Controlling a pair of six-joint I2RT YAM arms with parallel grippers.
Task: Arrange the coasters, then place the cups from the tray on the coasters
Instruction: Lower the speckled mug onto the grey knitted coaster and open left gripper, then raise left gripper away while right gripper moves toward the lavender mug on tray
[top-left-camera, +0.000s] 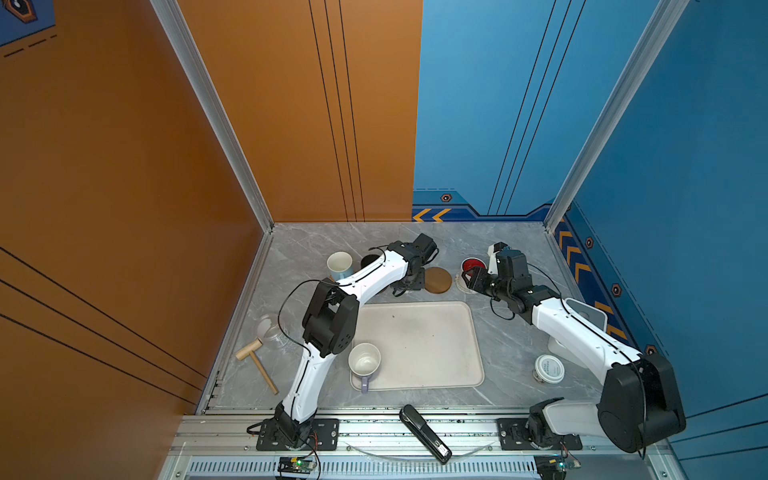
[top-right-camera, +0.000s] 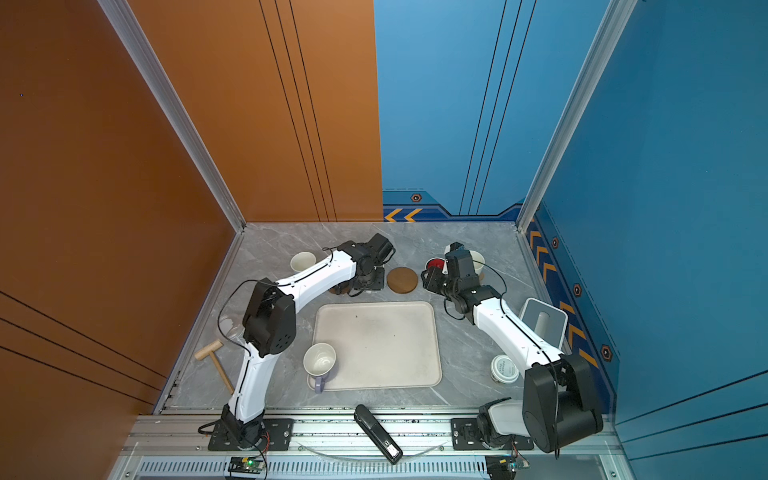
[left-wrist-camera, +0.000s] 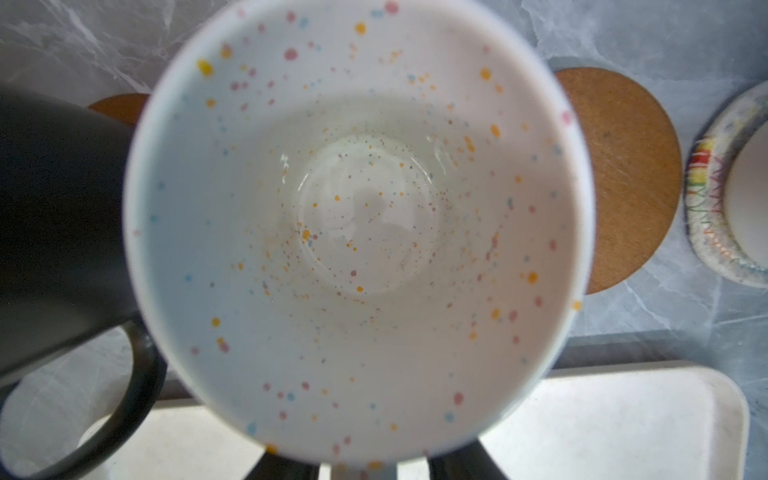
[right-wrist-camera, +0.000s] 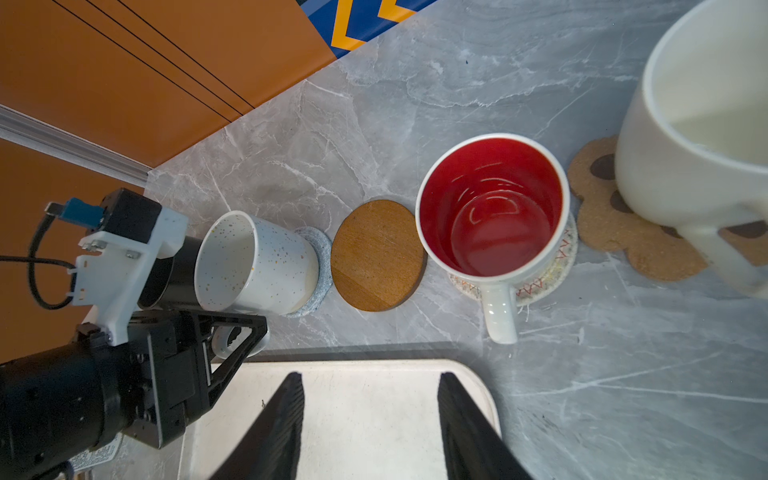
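The speckled white cup (right-wrist-camera: 253, 266) stands on the grey-blue coaster (right-wrist-camera: 322, 257). My left gripper (left-wrist-camera: 374, 465) is open, its fingers either side of the cup's handle with gaps showing. My right gripper (right-wrist-camera: 371, 378) hangs open and empty over the tray's (right-wrist-camera: 374, 415) far corner. A bare wooden coaster (top-left-camera: 437, 280) lies between the speckled cup and the red-inside cup (right-wrist-camera: 490, 208), which sits on the whitish coaster (right-wrist-camera: 544, 282). The plain white cup (right-wrist-camera: 706, 145) is on the paw coaster (right-wrist-camera: 602, 224). The black cup (left-wrist-camera: 62, 228) and the light blue cup (top-left-camera: 340, 264) stand further left. The lavender cup (top-left-camera: 364, 360) stands on the tray.
A wooden mallet (top-left-camera: 257, 365) and a clear glass jar (top-left-camera: 268, 328) lie left of the tray. A white lidded jar (top-left-camera: 548, 369) and a white stand (top-left-camera: 586, 316) are on the right. A black stapler-like object (top-left-camera: 424, 434) rests on the front rail.
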